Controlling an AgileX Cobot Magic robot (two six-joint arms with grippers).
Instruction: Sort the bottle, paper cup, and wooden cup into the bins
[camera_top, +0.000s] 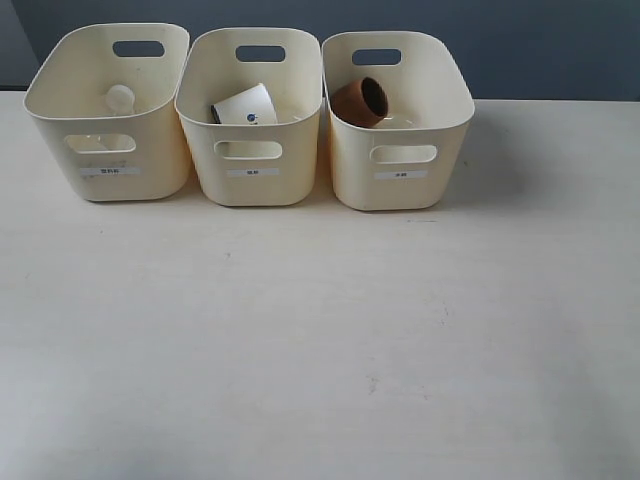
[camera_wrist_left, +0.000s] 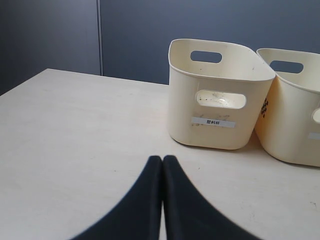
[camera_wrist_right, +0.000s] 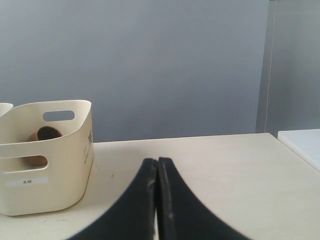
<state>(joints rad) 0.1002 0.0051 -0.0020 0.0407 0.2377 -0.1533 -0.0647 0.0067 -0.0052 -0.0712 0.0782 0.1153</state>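
Observation:
Three cream bins stand in a row at the back of the table. The left bin (camera_top: 110, 110) (camera_wrist_left: 217, 95) holds the bottle, of which only the white cap (camera_top: 120, 98) shows. The paper cup (camera_top: 245, 106) lies tipped in the middle bin (camera_top: 250, 115). Inside the right bin (camera_top: 398, 120) (camera_wrist_right: 45, 155) the wooden cup (camera_top: 360, 101) (camera_wrist_right: 46, 133) lies on its side. Neither arm appears in the exterior view. My left gripper (camera_wrist_left: 162, 159) is shut and empty, over the table short of the left bin. My right gripper (camera_wrist_right: 157, 161) is shut and empty, well in front of the right bin and off to its right.
The pale table (camera_top: 320, 340) stretches in front of the bins. A dark grey wall (camera_top: 540, 45) runs behind them. A white surface edge (camera_wrist_right: 302, 142) shows off the table's side in the right wrist view.

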